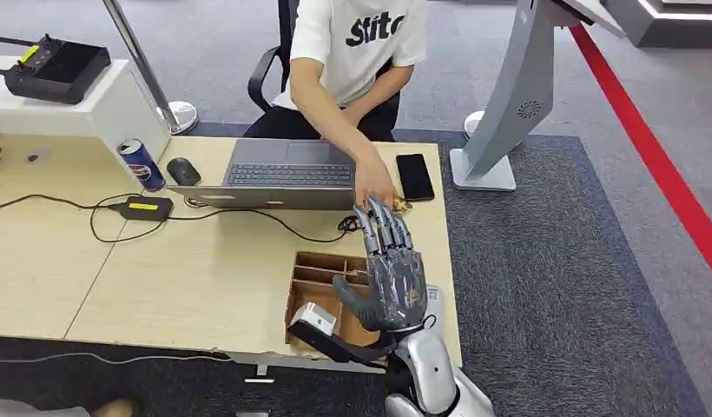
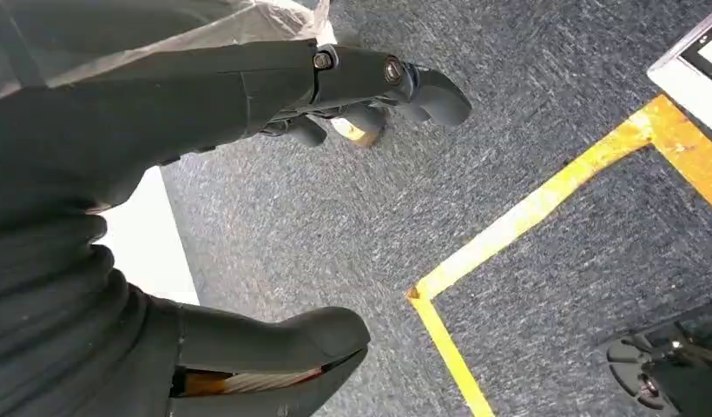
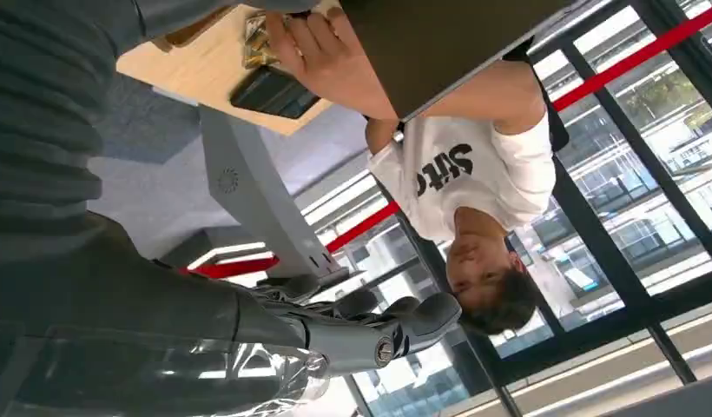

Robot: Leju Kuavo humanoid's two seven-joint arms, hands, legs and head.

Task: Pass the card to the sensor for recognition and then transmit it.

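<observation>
My right hand (image 1: 389,269) is raised over the table's right end, fingers stretched out and apart, with nothing in it. In the right wrist view the same hand (image 3: 335,330) is empty. Just beyond its fingertips a person's hand (image 1: 372,182) rests on a small gold-coloured item (image 1: 401,206) beside a black phone (image 1: 414,176). I cannot tell whether that item is the card. A white box-shaped device (image 1: 314,319) on a dark bracket is fixed to my right arm above the near table edge, left of my wrist. My left hand (image 2: 161,113) hangs over grey carpet, fingers apart and empty.
A wooden divided tray (image 1: 318,274) sits under my right hand. The person sits behind an open laptop (image 1: 283,174). A mouse (image 1: 183,171), a can (image 1: 141,163) and a cabled power adapter (image 1: 144,208) lie to the left. A grey kiosk stand (image 1: 509,95) rises off the table's right end.
</observation>
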